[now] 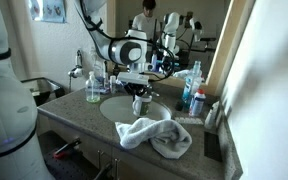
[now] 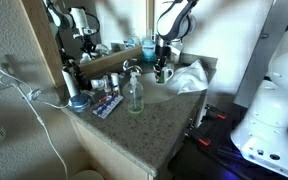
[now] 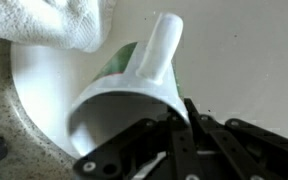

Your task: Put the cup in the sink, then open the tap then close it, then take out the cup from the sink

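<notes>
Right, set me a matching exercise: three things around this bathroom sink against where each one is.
Things:
1. white ceramic cup with a handle
2. crumpled white cloth towel
3. clear plastic soap bottle

Places:
A. standing upright on the speckled stone counter, beside the basin
B. held by the gripper over the white sink basin
C. heaped on the counter at the basin's rim

Pairs: 1-B, 2-C, 3-A
</notes>
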